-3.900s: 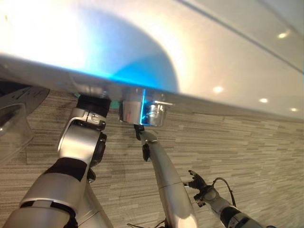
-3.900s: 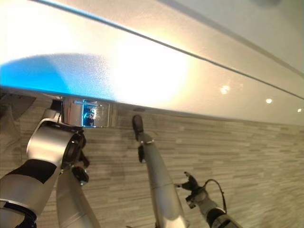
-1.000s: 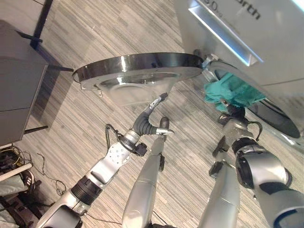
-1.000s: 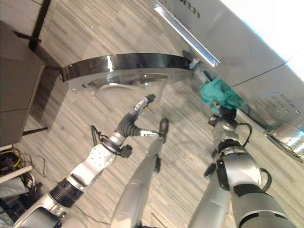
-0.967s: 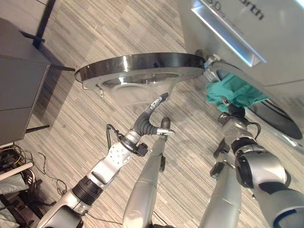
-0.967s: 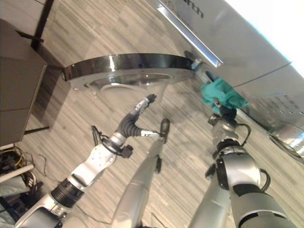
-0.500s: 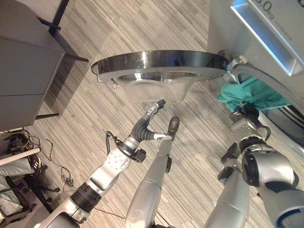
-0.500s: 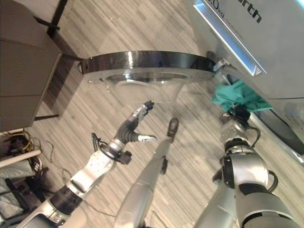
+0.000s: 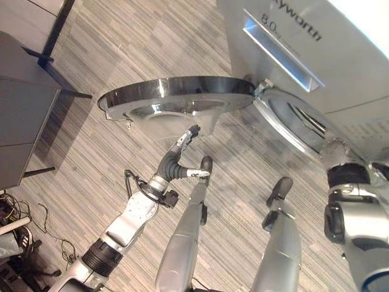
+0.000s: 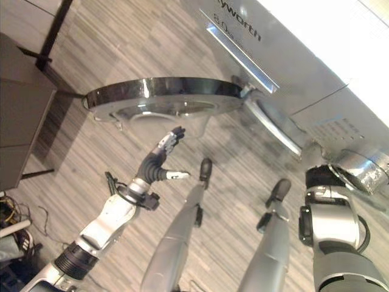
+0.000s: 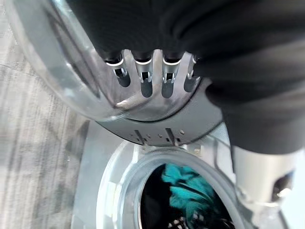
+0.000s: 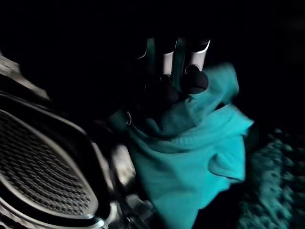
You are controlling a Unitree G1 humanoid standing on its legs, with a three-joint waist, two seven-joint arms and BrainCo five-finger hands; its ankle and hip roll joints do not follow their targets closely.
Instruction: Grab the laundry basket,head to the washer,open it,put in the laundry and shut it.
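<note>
**Left eye view.** Front-loading washer [image 9: 285, 42] with round door [image 9: 176, 92] swung fully open from the washer's mouth [image 9: 292, 121]. Left hand [image 9: 176, 161] just below the door's glass bowl, well out from the mouth, fingers straight and spread, holding nothing. Right arm [image 9: 352, 207] reaching in at the mouth's far edge, with its hand hidden inside. Change noted: half a second back a teal garment bunched on the mouth's lip at the right wrist, now gone from the lip. Judged as laundry carried past the rim, so the loading step is near its end, with release, withdrawal and door closing left.

**Right eye view.** Same arrangement. Nothing draped outside the mouth.

**Left wrist view.** Straight fingers [image 11: 143, 76] close against the door's clear bowl [image 11: 57, 62], not wrapped round it. Beyond them, inside the mouth, teal garment [image 11: 188, 188] lying in the dark drum.

**Right wrist view.** Right hand [image 12: 167, 59] inside the mouth, in the dark. Teal garment hanging in folds directly under and against its dark fingertips, beside the perforated drum wall [image 12: 43, 181]. Pinched, not merely touched.
</note>
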